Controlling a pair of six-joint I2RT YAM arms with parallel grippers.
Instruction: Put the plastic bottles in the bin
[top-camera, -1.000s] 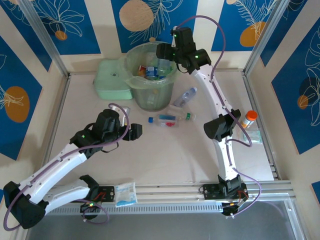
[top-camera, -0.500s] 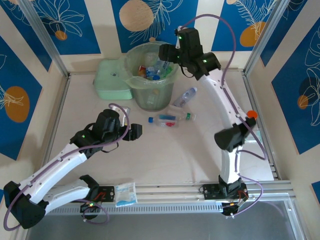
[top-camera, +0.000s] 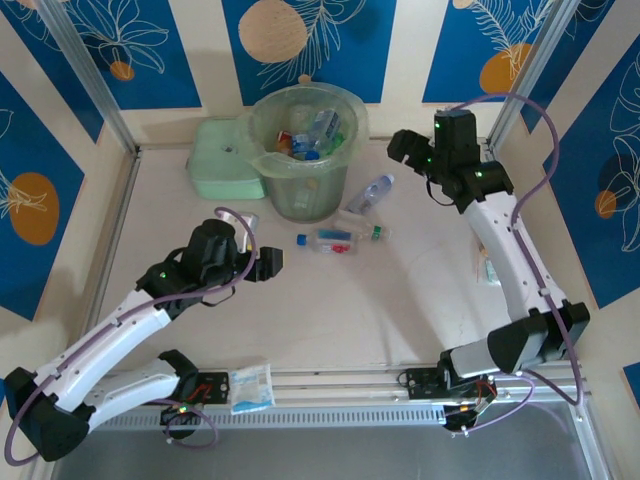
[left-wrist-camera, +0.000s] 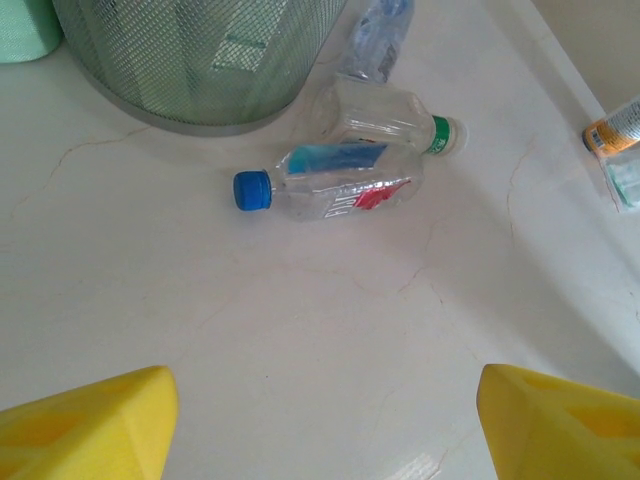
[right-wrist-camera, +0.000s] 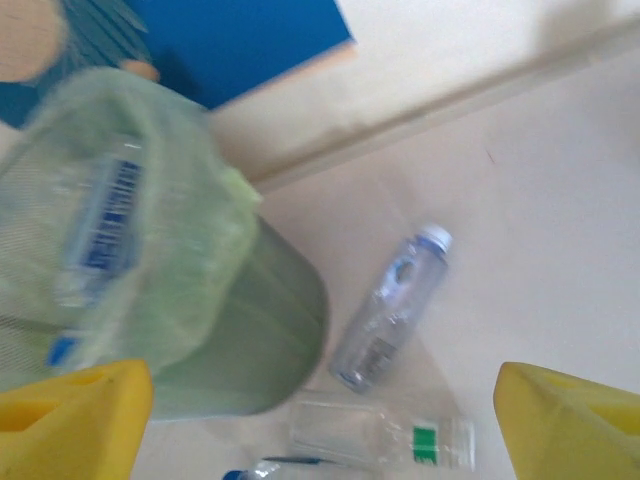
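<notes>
right arm pulls clear of the bin; three bottles left on the table

a second ago the right gripper (top-camera: 398, 146) hung over the rim of the bin (top-camera: 305, 195); half a second ago it was only starting to lift off. now it has swung out to the right and sits well apart from the bin, above bare table (top-camera: 330, 320). its wrist view shows the yellow fingers (right-wrist-camera: 70, 415) spread wide with nothing between them, so that delivery looks finished and the arm is free for another pick.

the left gripper (top-camera: 272, 262) has not moved over the same stretch. it hovers well above the table, jaws wide open and empty, aimed at the blue-capped bottle (left-wrist-camera: 330, 185).

the bin already holds a jumble of bottles under its liner. three bottles are not yet in:
- the blue-capped bottle, lying on its side just in front of the bin
- a clear green-capped bottle (top-camera: 360, 225) touching it on the far side
- a slim blue-labelled bottle (right-wrist-camera: 395, 305) lying beside the bin's right wall

judging by reach, the slim one suits the right arm next and the blue-capped one the left.
</notes>
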